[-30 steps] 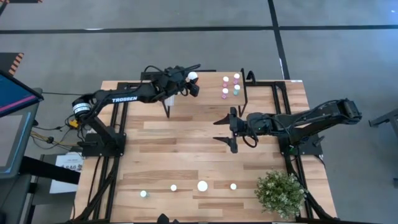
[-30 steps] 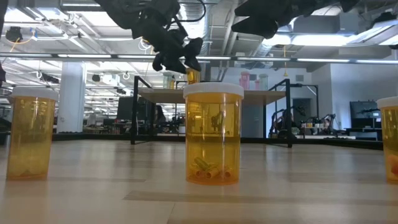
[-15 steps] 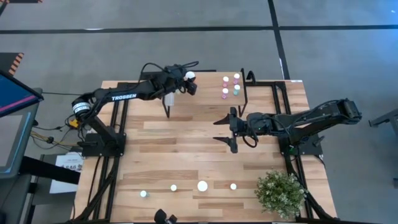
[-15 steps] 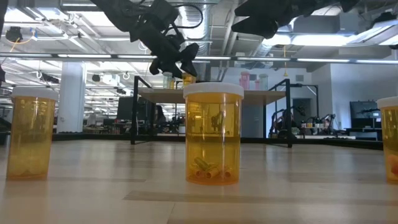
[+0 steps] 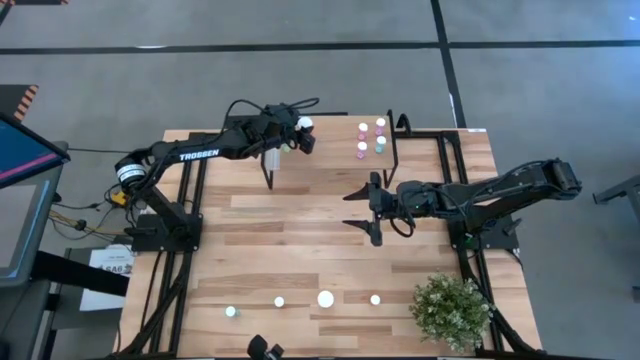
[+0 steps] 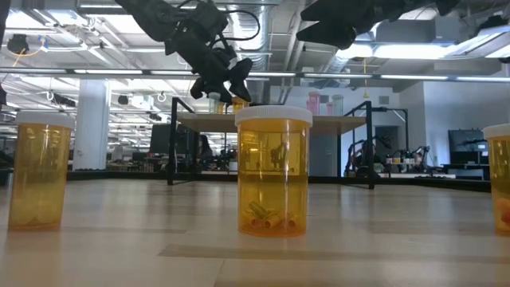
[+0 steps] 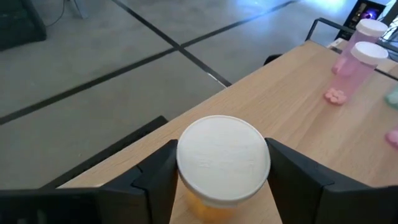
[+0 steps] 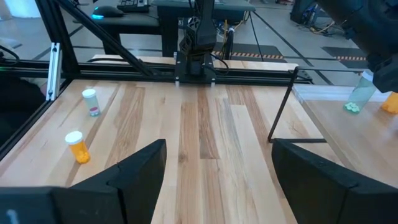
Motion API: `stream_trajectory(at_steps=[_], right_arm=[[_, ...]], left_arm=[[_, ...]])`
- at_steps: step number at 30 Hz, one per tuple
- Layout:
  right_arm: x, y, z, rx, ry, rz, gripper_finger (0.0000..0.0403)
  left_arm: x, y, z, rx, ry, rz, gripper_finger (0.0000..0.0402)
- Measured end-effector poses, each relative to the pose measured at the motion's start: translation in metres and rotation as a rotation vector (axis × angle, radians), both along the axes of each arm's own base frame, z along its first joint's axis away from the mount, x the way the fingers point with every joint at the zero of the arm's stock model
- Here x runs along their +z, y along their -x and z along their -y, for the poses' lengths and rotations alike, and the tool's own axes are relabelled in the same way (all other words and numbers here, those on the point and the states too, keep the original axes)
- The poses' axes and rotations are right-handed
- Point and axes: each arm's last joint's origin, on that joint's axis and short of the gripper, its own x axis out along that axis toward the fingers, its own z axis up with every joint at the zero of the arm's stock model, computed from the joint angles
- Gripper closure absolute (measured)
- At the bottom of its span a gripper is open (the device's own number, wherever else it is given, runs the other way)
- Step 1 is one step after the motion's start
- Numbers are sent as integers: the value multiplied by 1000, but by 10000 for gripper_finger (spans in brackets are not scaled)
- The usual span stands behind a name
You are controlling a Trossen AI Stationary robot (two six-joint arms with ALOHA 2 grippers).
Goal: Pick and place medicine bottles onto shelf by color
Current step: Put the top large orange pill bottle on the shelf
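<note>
An orange medicine bottle (image 7: 222,158) with a white cap sits between the fingers of my left gripper (image 5: 303,131), just over the left part of the shelf's light wood plank (image 5: 335,140). I cannot tell whether its base touches the plank. Several pink and teal bottles (image 5: 370,140) stand upright on the shelf's right part. Several more bottles (image 5: 325,298) stand in a row near the table's front edge. My right gripper (image 5: 362,210) hangs open over the table's middle, with nothing between its fingers. My left gripper pinches the orange bottle between its two fingers, at the white cap's rim (image 7: 183,171) and the body just under it. The fingers come from the table's left, slanting slightly down, one on each side. The bottle stands upright in the hold.
A bushy green plant (image 5: 452,310) sits at the near right corner. Thin black shelf legs (image 5: 271,172) reach down to the tabletop. In the low view, a big orange bottle (image 6: 273,171) stands close in front, with others at both edges.
My left gripper, still shut on the orange bottle, has swung a little toward the shelf's left end and sunk slightly toward the plank. The bottle has stayed upright.
</note>
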Motion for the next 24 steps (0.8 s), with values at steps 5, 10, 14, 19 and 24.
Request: stream_trajectory(at_steps=[5,10,14,19,24], right_arm=[[0,0,0,0,0,0,92],[0,0,0,0,0,0,92],[0,0,0,0,0,0,92],[0,0,0,0,0,0,92],[0,0,0,0,0,0,92]], left_arm=[[0,0,0,0,1,-3,187],[0,0,0,-4,-4,-8,173],[2,-1,0,-7,-18,11,166],[4,-2,0,-32,-25,36,155],[4,-2,0,-31,-25,36,140]])
